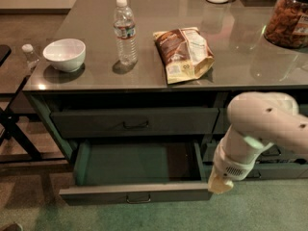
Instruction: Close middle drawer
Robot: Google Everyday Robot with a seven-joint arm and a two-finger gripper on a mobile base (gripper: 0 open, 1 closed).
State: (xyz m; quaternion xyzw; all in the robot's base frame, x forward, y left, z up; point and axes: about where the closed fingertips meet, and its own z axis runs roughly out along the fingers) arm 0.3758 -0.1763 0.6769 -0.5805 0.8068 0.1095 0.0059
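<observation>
The middle drawer is pulled wide open below the counter, showing its greenish floor and walls. Its long flat front with a small metal loop handle faces me at the bottom. Nothing shows inside it. My gripper hangs at the end of the white arm, right beside the right end of the drawer front, at about its height. I cannot tell whether it touches the front.
Above is another equally wide drawer front, shut. Narrower drawers lie behind the arm at right. On the counter stand a white bowl, a water bottle, a snack bag and a jar. A dark folding stand is at left.
</observation>
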